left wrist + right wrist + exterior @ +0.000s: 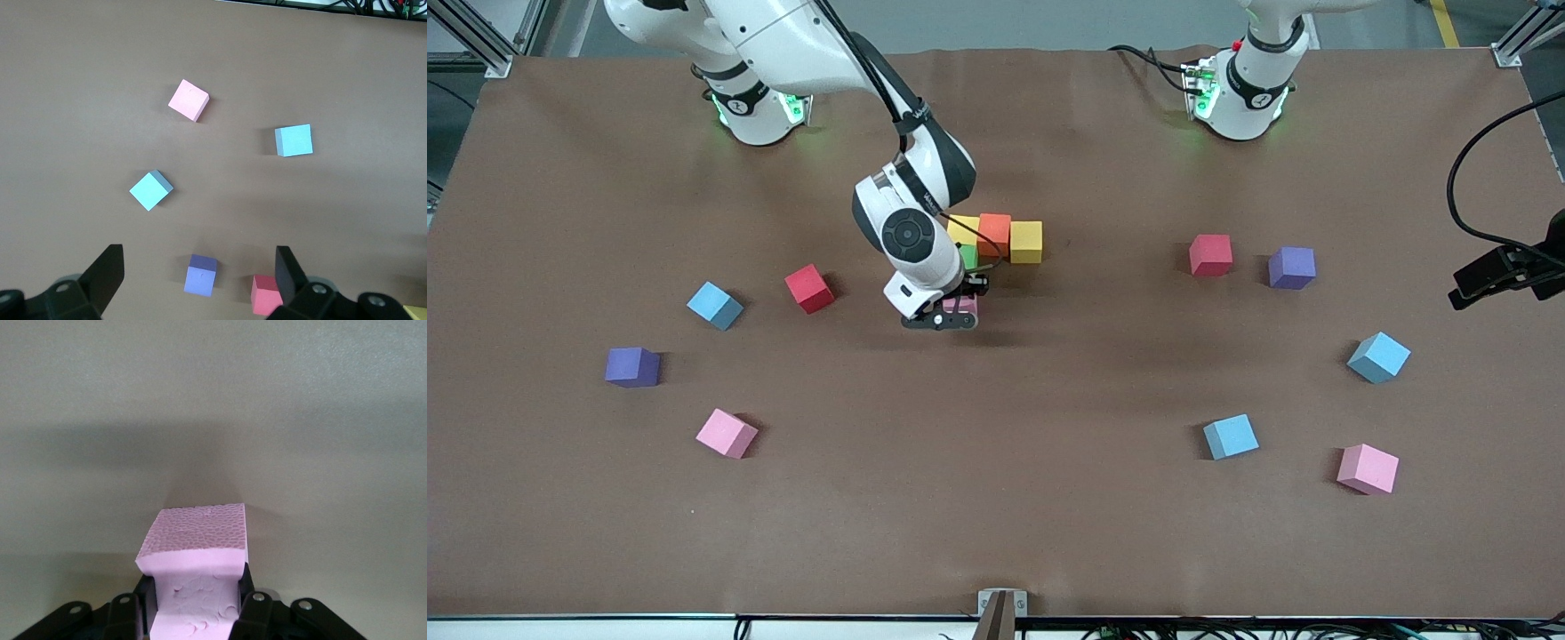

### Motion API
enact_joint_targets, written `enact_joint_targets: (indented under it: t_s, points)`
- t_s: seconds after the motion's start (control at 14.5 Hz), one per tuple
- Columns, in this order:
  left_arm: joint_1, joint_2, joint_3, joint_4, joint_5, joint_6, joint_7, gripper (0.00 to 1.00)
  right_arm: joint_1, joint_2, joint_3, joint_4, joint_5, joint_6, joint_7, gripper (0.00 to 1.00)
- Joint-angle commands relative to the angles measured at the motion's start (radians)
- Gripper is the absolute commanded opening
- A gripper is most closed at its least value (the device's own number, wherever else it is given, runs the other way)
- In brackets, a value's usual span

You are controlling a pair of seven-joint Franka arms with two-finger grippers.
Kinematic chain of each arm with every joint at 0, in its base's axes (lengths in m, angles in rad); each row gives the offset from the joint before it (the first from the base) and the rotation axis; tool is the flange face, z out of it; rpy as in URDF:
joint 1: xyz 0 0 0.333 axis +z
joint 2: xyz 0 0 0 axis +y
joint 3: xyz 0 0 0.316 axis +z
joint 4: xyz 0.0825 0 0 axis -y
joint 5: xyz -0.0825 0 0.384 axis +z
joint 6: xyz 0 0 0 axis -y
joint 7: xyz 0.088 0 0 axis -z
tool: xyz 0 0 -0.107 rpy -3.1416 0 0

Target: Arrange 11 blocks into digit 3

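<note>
In the middle of the table, a yellow block point(963, 229), an orange block point(994, 235) and a second yellow block point(1025, 242) form a row. A green block point(968, 257) sits against that row on the side toward the front camera. My right gripper point(950, 317) is shut on a pink block point(961, 307), low over the table beside the green one. The right wrist view shows the pink block point(200, 540) squeezed between the black fingers point(257, 613) of the right gripper point(197, 603). My left gripper point(200, 253) hangs open high over a purple cube point(201, 275) and a red block point(267, 295).
Loose toward the right arm's end: light blue point(714, 305), red point(809, 288), purple point(632, 366) and pink point(727, 433) cubes. Toward the left arm's end: red point(1210, 255), purple point(1291, 268), light blue point(1378, 357), light blue point(1231, 436), pink point(1367, 468).
</note>
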Motion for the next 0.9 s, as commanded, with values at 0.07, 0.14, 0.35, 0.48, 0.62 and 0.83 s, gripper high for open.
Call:
enact_joint_targets:
  t_s: [0.07, 0.14, 0.35, 0.48, 0.62, 0.83]
  points:
    - [-0.002, -0.013, 0.009, -0.001, 0.015, -0.012, -0.005, 1.0, -0.028, -0.01, 0.013, -0.03, 0.021, 0.007, -0.022, 0.47]
    - [-0.002, -0.013, 0.009, -0.001, 0.017, -0.015, -0.005, 1.0, -0.028, -0.01, 0.013, -0.03, 0.021, 0.007, -0.023, 0.47]
    - [-0.002, -0.013, 0.018, -0.001, 0.015, -0.055, -0.005, 1.0, -0.028, -0.01, 0.013, -0.03, 0.021, 0.005, -0.023, 0.47]
    - [-0.002, -0.013, 0.024, -0.001, 0.015, -0.055, -0.005, 1.0, -0.028, -0.01, 0.013, -0.03, 0.021, 0.005, -0.022, 0.47]
    - [-0.002, -0.013, 0.027, -0.001, 0.015, -0.055, -0.005, 1.0, -0.027, -0.01, 0.013, -0.036, 0.021, 0.005, -0.023, 0.47]
    - [-0.002, -0.013, 0.029, -0.001, 0.015, -0.055, -0.005, 1.0, -0.025, -0.015, 0.015, -0.044, 0.021, 0.004, -0.008, 1.0]
